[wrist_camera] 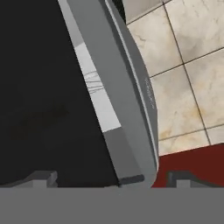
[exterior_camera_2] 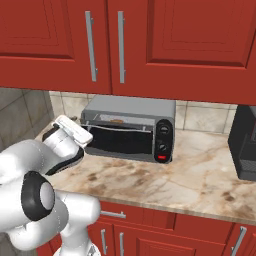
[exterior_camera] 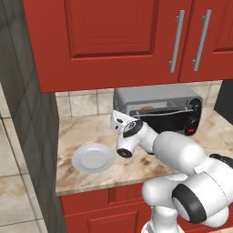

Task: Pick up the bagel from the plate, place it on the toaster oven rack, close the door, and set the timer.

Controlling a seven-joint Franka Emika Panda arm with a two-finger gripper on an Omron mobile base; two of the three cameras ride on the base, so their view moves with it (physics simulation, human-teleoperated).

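The toaster oven stands at the back of the counter. Its dark glass door hangs slightly ajar, tilted out at the top. Through the gap I see the golden-brown bagel inside on the pale rack. On the counter to the oven's left lies the light-grey plate with nothing on it. My gripper is open at the door's left end. The door's grey side edge lies between the two fingertips.
Red wall cabinets with bar handles hang low over the oven. The oven's knobs sit on its right panel. A dark appliance stands at the counter's right. A tiled wall closes the left side.
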